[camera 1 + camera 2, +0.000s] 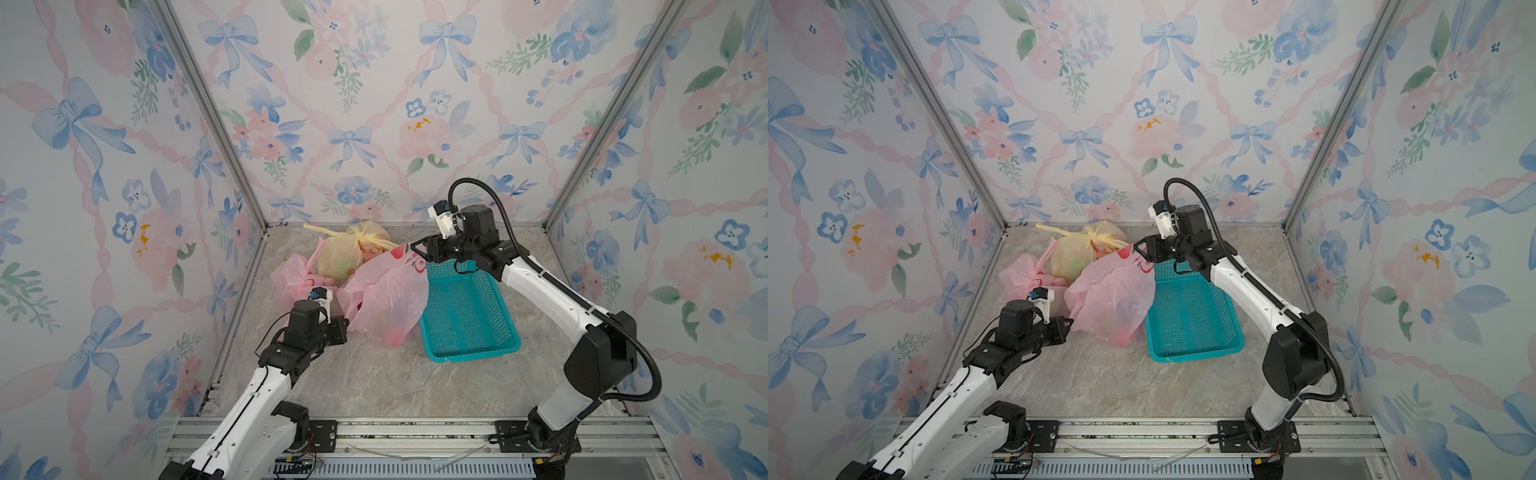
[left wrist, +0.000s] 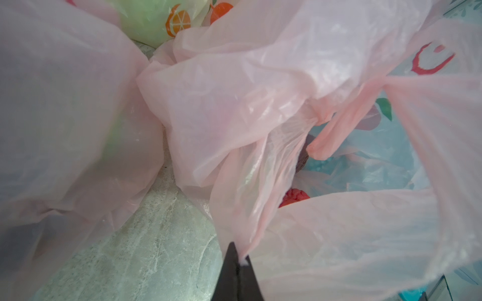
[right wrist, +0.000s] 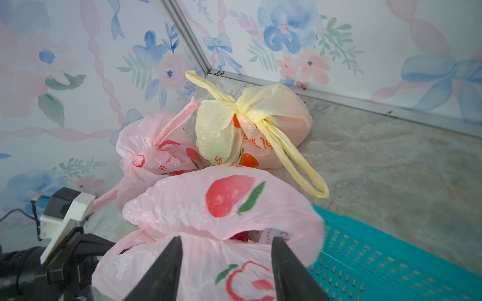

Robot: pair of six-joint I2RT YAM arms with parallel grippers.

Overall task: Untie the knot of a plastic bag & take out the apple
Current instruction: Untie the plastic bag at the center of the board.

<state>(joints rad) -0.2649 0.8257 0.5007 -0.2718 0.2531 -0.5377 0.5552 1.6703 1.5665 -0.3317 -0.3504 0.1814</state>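
The left tool [image 2: 238, 251] is closed and pinches the edge of the pink plastic bag [image 1: 386, 299]; the right tool [image 3: 226, 237] stands open by its top, holding nothing.

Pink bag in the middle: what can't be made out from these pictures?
- Contents: in both top views the pink bag's film blurs a red lump; apple or not, unclear.
- Left wrist view: folds cover most of that lump.
- Top views: the left gripper's pinch on the bag is too small to see.
- The basket: bag covers part of one rim.
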